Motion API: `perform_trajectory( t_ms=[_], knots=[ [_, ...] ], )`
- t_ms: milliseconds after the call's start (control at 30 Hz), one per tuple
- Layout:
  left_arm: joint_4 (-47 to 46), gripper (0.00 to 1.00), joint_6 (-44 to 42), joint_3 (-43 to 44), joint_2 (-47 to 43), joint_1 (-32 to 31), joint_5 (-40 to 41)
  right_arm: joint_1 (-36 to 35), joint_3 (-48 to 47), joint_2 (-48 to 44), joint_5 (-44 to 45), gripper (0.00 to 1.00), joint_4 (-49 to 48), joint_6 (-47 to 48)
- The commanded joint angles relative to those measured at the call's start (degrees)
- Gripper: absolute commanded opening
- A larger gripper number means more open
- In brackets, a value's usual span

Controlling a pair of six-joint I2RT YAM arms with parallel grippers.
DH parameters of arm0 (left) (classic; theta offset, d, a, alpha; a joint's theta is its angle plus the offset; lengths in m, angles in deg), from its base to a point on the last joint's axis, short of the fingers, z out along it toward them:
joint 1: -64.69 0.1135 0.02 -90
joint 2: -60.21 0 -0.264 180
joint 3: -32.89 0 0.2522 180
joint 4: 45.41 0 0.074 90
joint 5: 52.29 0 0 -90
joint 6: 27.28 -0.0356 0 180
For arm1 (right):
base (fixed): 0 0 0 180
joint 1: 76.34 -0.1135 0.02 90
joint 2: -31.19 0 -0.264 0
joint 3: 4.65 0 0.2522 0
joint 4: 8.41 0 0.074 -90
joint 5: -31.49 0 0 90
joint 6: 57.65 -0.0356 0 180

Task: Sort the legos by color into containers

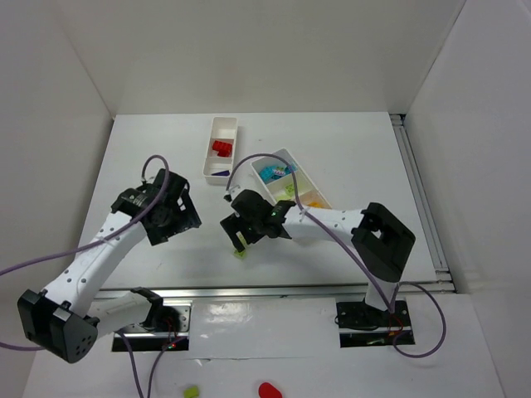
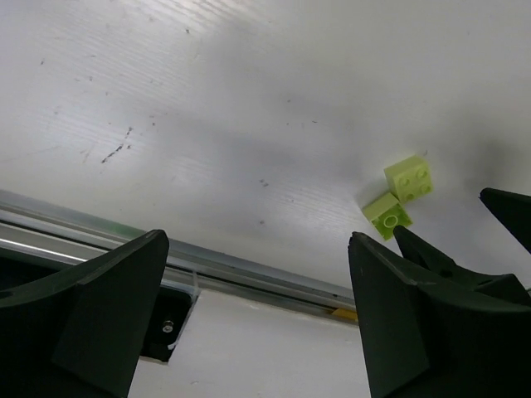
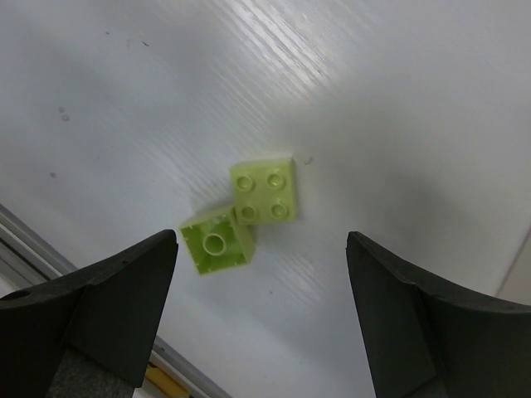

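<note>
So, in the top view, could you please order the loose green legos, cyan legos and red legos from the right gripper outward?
1. Loose green legos: on the table, under the right gripper.
2. Cyan legos: angled tray.
3. Red legos: far tray.

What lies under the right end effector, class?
A studs-up green brick and an overturned green brick, touching on the table. Overhead, the right end effector partly hides them.

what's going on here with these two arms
The right arm's tool hangs open over two small light green plastic lego bricks lying corner to corner on the white table, neither gripped yet. The left arm's tool is open and empty nearby. The two white plastic trays already hold some sorted bricks.
</note>
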Motion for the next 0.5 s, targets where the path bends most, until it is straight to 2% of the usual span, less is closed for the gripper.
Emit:
perform_trajectory(
  t_ms=[0, 300, 400, 467],
  knots=[
    [2.1, 1.00, 2.4, -1.3, -1.3, 3.4, 0.3, -1.8, -3.4, 1.5, -1.4, 0.90, -6.0, 1.7],
    [-0.2, 1.00, -1.9, -1.8, -1.8, 8.2, -2.8, -1.8, -5.1, 7.5, 1.4, 0.75, -5.3, 1.8],
    [-1.2, 1.00, -3.1, -1.8, -1.8, 8.2, -2.8, -1.8, -5.1, 8.1, 2.9, 0.68, -5.3, 1.8],
    [-1.2, 1.00, -3.1, -1.8, -1.8, 8.8, -2.8, -1.8, -5.1, 8.1, 2.9, 0.60, -5.9, 1.8]
  ],
)
